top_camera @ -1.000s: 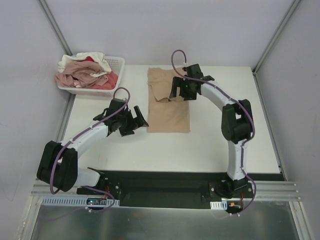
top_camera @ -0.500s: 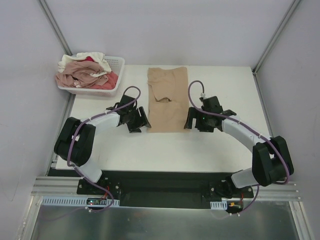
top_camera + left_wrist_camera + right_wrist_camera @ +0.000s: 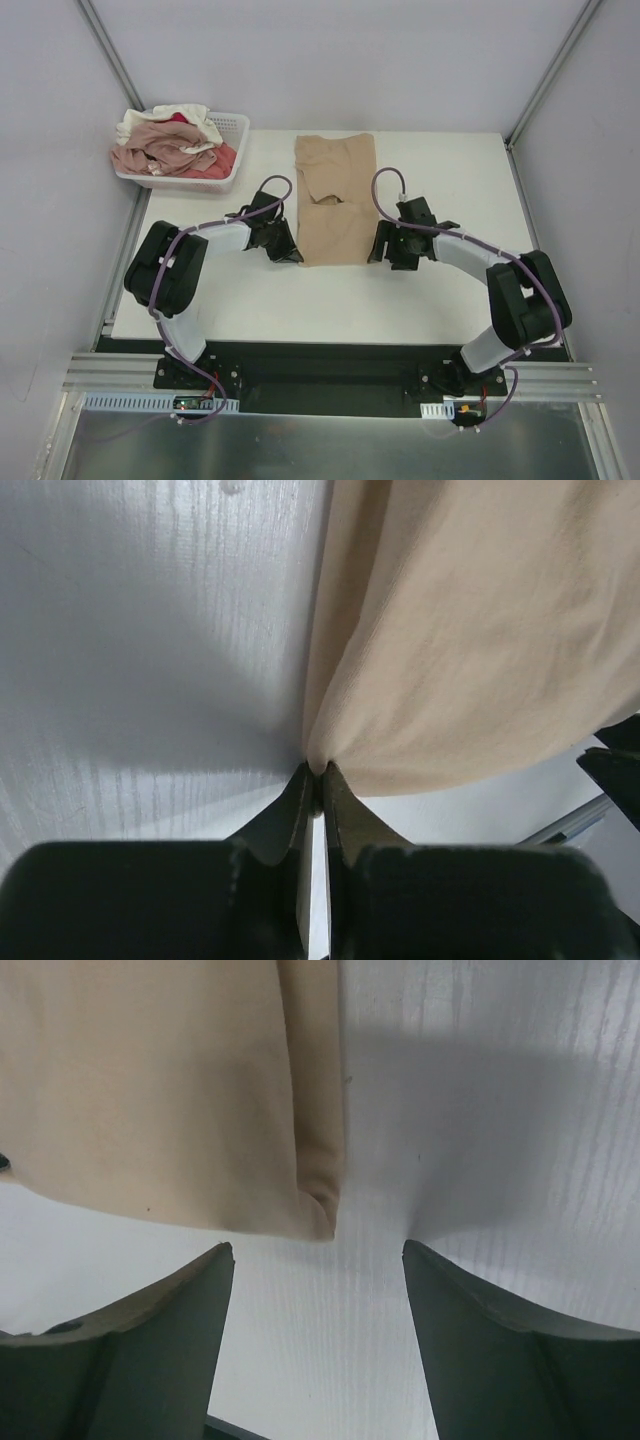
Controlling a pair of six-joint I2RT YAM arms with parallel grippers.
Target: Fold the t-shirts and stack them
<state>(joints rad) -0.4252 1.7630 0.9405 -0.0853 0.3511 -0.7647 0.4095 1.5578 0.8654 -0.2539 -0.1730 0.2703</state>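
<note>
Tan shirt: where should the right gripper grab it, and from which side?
Its near right corner, approached from the near edge, low along the table. The tan shirt lies flat as a long folded strip, and that corner is a thick doubled fold sitting just ahead of the open right gripper. The left gripper is shut on the near left corner, so this likely mirrors it.

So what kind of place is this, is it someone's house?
Probably a robot test lab, not a home. A left arm and a right arm are bolted at the edge of a white table, plain grey panels on metal posts wall it in, and a basket holds crumpled t-shirts.
</note>
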